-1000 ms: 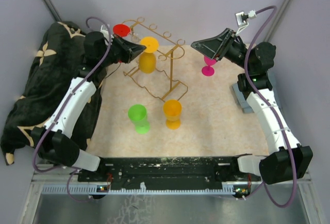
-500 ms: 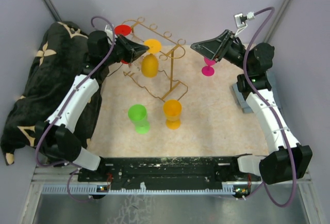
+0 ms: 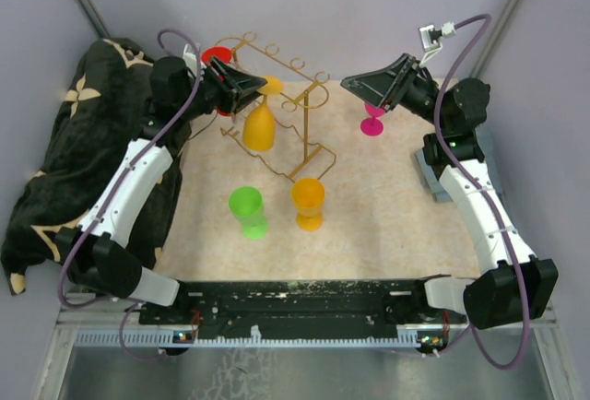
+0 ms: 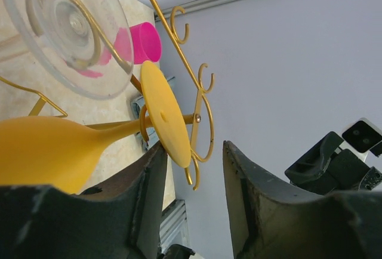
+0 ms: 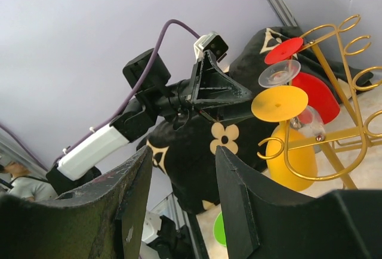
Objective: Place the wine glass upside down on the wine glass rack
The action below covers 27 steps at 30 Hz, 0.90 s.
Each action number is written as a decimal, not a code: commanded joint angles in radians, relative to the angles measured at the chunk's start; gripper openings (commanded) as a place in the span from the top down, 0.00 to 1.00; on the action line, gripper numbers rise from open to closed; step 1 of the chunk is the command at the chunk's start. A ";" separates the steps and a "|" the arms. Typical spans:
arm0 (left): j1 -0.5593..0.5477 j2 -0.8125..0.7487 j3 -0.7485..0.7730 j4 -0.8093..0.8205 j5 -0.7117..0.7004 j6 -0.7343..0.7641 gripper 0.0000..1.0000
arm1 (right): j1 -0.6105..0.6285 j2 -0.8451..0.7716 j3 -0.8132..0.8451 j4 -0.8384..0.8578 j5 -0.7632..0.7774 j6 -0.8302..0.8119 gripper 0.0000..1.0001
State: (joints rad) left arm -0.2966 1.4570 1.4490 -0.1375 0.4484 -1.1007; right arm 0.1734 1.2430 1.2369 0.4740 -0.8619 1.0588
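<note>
Left pincer [image 4: 195,148]: jaws apart, gripping nothing, tips just beside the foot of the yellow wine glass [image 3: 259,127]. Glass hangs bowl-down from the wine glass rack [image 3: 304,147] at the bench [image 3: 387,216] rear. Right pincer [image 3: 348,80]: jaws apart, empty, raised near a pink glass [image 3: 372,122].

In the top view, the left hand [image 3: 251,87] covers part of the yellow glass's [image 3: 260,129] foot. The left arm [image 3: 138,174] hides most of the red glass [image 3: 217,53]. The right hand [image 3: 356,80] hides the pink glass's [image 3: 371,126] bowl. The right arm [image 3: 475,199] covers part of a grey thing [image 3: 428,171] on the desk [image 3: 387,225].

In the left wrist view, the yellow glass's bowl runs off the left edge. The top edge cuts the clear glass [image 4: 65,26].

In the right wrist view, only 1 small bit of the green glass [image 5: 222,229] shows.
</note>
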 commanded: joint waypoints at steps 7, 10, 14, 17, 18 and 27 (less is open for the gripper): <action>-0.009 -0.086 -0.066 -0.012 0.011 0.021 0.48 | -0.008 -0.012 -0.011 0.077 0.008 0.018 0.53; -0.009 -0.086 -0.067 -0.010 0.018 0.019 0.48 | -0.008 -0.012 -0.010 0.078 0.008 0.022 0.53; -0.009 -0.096 -0.071 -0.010 0.019 0.018 0.48 | -0.008 -0.016 -0.008 0.063 0.008 0.013 0.52; -0.009 -0.108 -0.072 -0.020 0.019 0.024 0.47 | -0.008 -0.022 0.005 -0.012 0.018 -0.039 0.53; -0.009 -0.114 -0.073 -0.029 0.019 0.028 0.47 | -0.008 -0.025 0.015 -0.056 0.026 -0.068 0.52; -0.009 -0.226 -0.094 -0.138 -0.010 0.151 0.47 | -0.008 0.061 0.333 -0.839 0.409 -0.594 0.53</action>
State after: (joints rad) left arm -0.2996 1.3041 1.3586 -0.2150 0.4561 -1.0454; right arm 0.1734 1.2682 1.4029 -0.0250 -0.6907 0.7494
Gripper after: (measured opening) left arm 0.529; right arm 0.474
